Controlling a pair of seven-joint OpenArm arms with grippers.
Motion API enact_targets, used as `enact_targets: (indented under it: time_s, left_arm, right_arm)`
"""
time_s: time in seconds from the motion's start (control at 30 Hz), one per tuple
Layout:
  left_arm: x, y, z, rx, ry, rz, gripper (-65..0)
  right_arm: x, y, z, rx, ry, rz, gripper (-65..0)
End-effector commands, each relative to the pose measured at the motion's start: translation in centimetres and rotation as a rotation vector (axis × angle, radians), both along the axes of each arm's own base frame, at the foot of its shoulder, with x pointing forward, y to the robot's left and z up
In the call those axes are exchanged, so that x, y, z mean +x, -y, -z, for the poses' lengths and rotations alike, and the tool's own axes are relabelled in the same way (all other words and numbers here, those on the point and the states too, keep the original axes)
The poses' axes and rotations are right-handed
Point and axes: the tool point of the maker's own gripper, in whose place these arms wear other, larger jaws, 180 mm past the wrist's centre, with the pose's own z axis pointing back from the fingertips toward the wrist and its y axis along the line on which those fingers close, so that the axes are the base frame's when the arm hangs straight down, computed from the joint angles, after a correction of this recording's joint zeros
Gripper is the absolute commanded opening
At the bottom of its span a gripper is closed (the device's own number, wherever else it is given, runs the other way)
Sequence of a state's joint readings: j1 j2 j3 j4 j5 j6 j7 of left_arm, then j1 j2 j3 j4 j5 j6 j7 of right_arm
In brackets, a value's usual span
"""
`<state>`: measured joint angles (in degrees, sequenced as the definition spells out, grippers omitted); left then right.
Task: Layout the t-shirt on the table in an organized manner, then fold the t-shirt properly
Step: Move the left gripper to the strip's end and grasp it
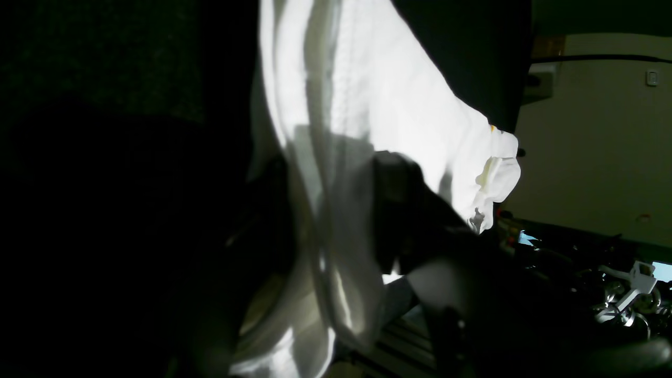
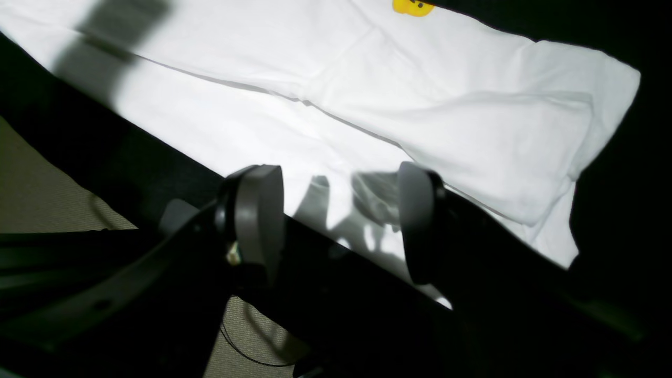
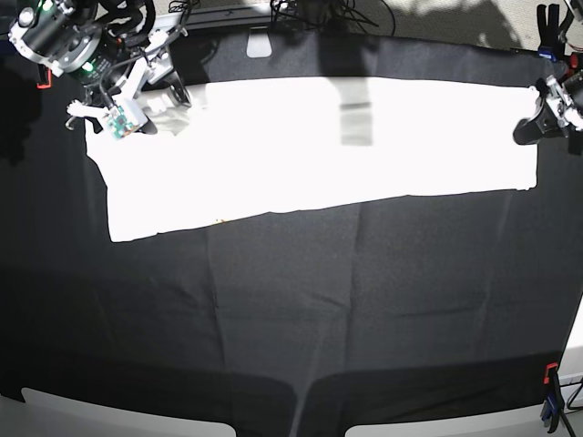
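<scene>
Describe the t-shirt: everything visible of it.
The t-shirt is bright white cloth, folded into a long band lying flat across the far part of the table. A seam line and soft creases run along it, and a bit of yellow print peeps out at a fold. The left end effector is at one end, with cloth running between its fingers in the wrist view. The right end effector, jaws apart, hovers at the other end's edge.

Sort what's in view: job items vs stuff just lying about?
Job:
- t-shirt, white, spread across the far half of the table
- table under black cloth
- left tool at the shirt's edge
- right tool, open over the shirt's opposite end

Lying about:
- red clamp at the table's near corner
- cables behind the far edge
</scene>
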<state>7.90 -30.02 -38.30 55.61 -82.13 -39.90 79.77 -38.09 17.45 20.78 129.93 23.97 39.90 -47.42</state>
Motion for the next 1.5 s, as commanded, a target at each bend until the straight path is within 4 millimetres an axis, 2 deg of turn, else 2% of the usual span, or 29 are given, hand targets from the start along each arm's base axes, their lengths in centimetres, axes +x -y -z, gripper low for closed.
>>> enact_targets:
  time_s: [0.0, 0.23, 0.3, 0.4, 0.7, 0.83, 0.9, 1.0, 1.2, 1.33, 1.47]
  left_arm:
    - [0.8, -0.8, -1.2, 0.014, 0.036, 0.000, -47.3]
    - [1.6, -0.8, -2.0, 0.000, 0.070, -0.008, -47.8]
    - [2.3, -0.8, -2.3, 0.000, 0.087, -0.008, -52.1]
    - [3.0, -0.8, -2.8, 0.001, 0.106, -0.008, -65.0]
    - [4.5, -0.9, -4.3, 0.024, 0.159, 0.007, -65.0]
    - [4.4, -0.7, -4.4, 0.179, 0.133, 0.098, -65.0]
    - [4.5, -0.5, -5.0, 0.258, 0.145, 0.143, -65.0]
    - [4.8, 0.7, -7.2, 0.335, 0.219, 0.200, -65.0]
    - [4.3, 4.8, -10.8, 0.421, 0.347, 0.282, -65.0]
    - [3.1, 7.7, -11.6, 0.415, 0.396, 0.307, -65.0]
    - [2.0, 11.1, -11.2, 0.349, 0.410, 0.318, -65.0]
  right_arm:
    - [0.3, -0.3, -0.9, 0.011, 0.034, -0.014, -31.4]
    - [0.3, -0.3, -0.9, 0.011, 0.034, -0.014, -31.4]
    - [0.3, -0.3, -0.9, 0.011, 0.033, -0.014, -31.4]
    - [0.3, -0.3, -0.9, 0.011, 0.033, -0.014, -31.4]
    - [0.3, -0.3, -0.9, 0.011, 0.034, -0.013, -31.4]
    - [0.3, -0.3, -0.9, 0.011, 0.034, -0.014, -31.4]
    - [0.3, -0.3, -0.9, 0.011, 0.034, -0.014, -31.4]
    - [0.3, -0.3, -0.9, 0.011, 0.034, -0.014, -31.4]
    - [0.3, -0.3, -0.9, 0.011, 0.034, -0.014, -31.4]
    - [0.4, -0.3, -0.9, 0.011, 0.036, -0.013, -31.4]
    - [0.4, -0.3, -0.9, 0.011, 0.037, -0.014, -31.4]
